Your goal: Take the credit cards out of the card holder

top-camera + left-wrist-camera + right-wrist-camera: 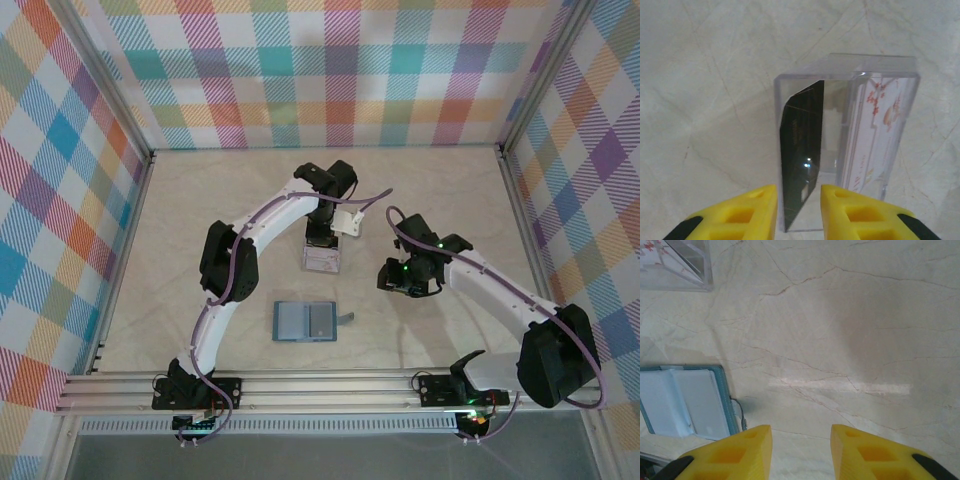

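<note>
We logged the left gripper (799, 216) at bottom centre of the left wrist view, with its yellow fingers spread and pinching nothing we could see. Just past them a clear box (870, 65) stood on the table (705, 100). A black card (801, 145) leaned tilted inside it, and a white card with red print (877, 130) stood by its right wall. The right gripper (801, 455) had its fingers apart over bare table, empty. In the top view we found the card holder (305, 321) lying open and flat at lower centre, clasp tab (346, 318) at its right edge, apart from both grippers.
</note>
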`<action>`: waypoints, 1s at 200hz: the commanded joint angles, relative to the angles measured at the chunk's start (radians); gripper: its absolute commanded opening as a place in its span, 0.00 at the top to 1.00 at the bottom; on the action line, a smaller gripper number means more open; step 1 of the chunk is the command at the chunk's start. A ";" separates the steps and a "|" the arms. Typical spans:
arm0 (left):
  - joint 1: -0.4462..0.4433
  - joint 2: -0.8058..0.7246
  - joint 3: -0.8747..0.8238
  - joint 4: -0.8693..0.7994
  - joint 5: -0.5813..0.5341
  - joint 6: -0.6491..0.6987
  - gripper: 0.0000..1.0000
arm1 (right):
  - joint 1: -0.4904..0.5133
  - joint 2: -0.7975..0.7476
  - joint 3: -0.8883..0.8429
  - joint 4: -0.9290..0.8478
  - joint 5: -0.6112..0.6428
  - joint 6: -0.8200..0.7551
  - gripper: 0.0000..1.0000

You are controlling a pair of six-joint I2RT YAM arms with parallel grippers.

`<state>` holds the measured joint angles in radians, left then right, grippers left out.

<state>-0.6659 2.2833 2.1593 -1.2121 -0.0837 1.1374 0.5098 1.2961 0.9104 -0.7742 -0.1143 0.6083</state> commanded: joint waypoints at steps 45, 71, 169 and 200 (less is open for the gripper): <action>0.003 0.048 0.039 0.033 -0.043 -0.015 0.73 | -0.007 0.017 0.024 0.000 -0.021 -0.020 0.63; 0.004 0.046 0.040 0.065 -0.053 -0.028 0.78 | -0.007 0.012 0.023 -0.003 -0.022 -0.019 0.63; -0.008 -0.039 0.019 0.016 0.002 -0.061 0.79 | -0.007 0.003 0.033 0.007 -0.044 -0.010 0.63; -0.019 -0.111 -0.039 0.072 -0.027 -0.116 0.78 | -0.007 0.007 0.015 0.044 -0.098 0.011 0.63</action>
<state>-0.6731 2.2841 2.1494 -1.1477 -0.1101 1.0721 0.5098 1.3071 0.9241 -0.7570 -0.1513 0.6064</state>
